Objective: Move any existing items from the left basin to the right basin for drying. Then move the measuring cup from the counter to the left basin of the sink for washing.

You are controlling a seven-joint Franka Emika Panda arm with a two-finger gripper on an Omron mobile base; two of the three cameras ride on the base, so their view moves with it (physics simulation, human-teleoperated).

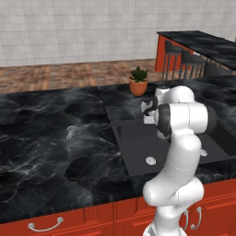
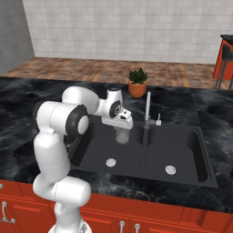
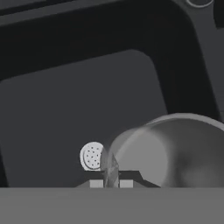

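Glass [image 3: 175, 148] closest to the hand camera, clear, upright, rim pinched between the jaws of the gripper [image 3: 111, 181]. Jaws pressed nearly together on the thin wall, only the edge caught. Hanging above the floor of the left basin [image 2: 91, 150], clear of it, with the drain [image 3: 91, 156] just beside the rim in the hand view. From the right base view, held up near the divider [image 2: 143, 154], not across it; right basin [image 2: 182, 150] holding nothing but its own drain.

Measuring cup [image 1: 71, 132] lying on the surface [image 1: 46, 152], well left of the sink, well apart from the arm. Untouched; second half of the task not started, by the look of it.

Step in hand, judged: carrying the glass over to the right basin for drying.

Risks from here:
- Thin rim grip on smooth glass, body hanging off to one side. Could swing or slip out on a quick sideways move.
- Faucet [image 2: 147, 109] standing right behind the divider. Could clip the glass or hand if carried across too far back.
- Divider itself: low carry could knock the glass bottom on it and twist it loose.
- Release from height into the right basin likely to bounce or roll the glass; lower first.
- Long reach left afterwards for the measuring cup; small, clear, hard to tell its handle direction from here.
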